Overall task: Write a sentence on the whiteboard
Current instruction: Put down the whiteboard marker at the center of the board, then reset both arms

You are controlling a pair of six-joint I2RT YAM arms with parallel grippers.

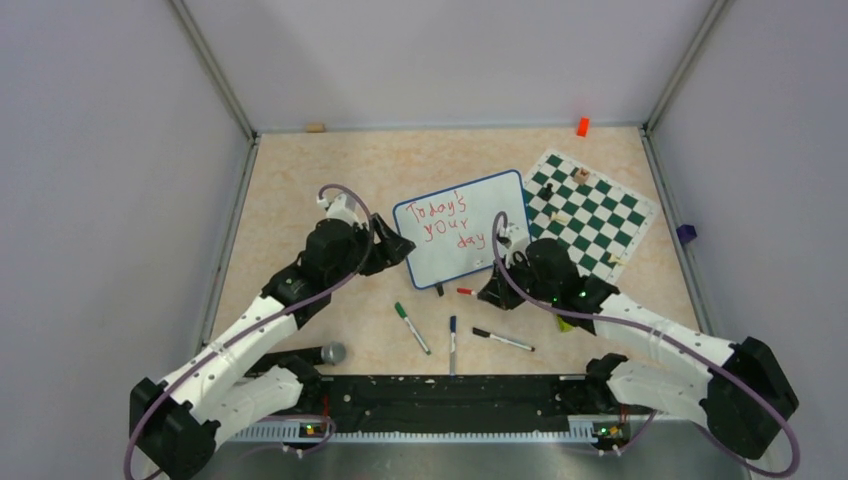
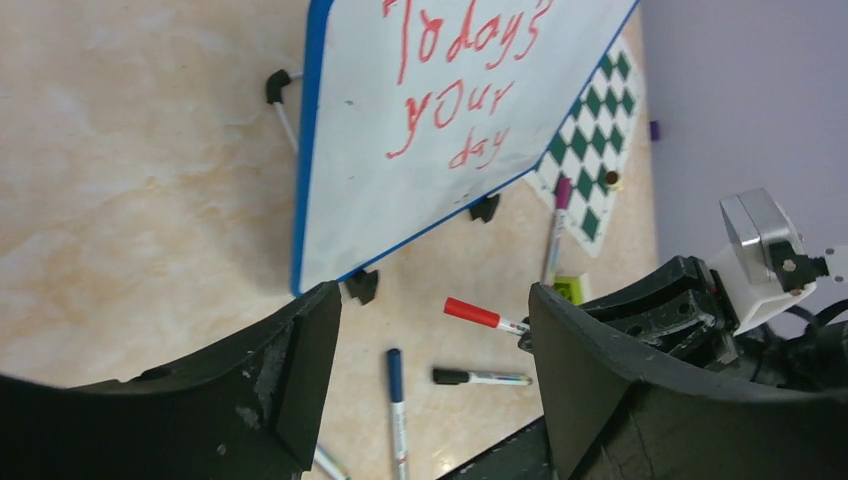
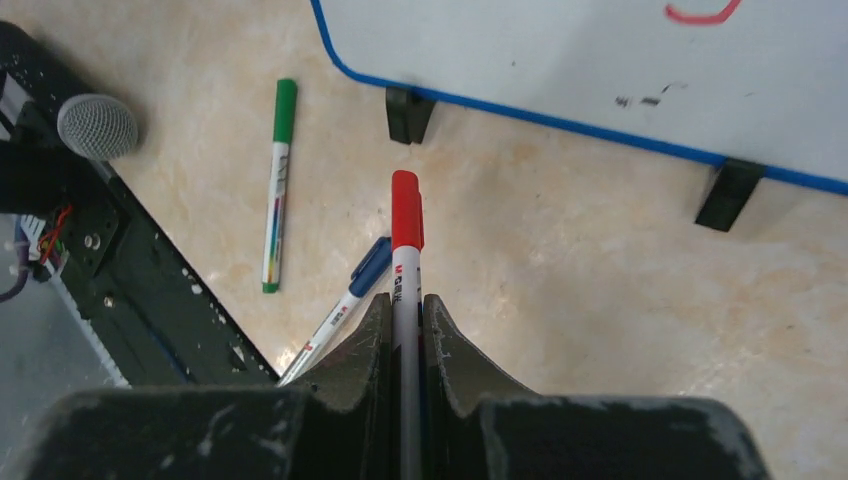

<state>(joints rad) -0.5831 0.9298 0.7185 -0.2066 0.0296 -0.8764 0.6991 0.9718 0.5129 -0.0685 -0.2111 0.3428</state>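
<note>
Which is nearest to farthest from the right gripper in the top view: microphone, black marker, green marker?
Measured from the right gripper, which is shut on the red marker:
1. black marker, just on the bases' side of it.
2. green marker, further to the left.
3. microphone, far left, by the left arm's base.

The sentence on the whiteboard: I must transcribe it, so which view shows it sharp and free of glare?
Top external: the sentence is small but sharp, evenly lit, no glare on the whiteboard. Left wrist: large, crisp, top line clipped. Right wrist: only one red stroke in view.
</note>
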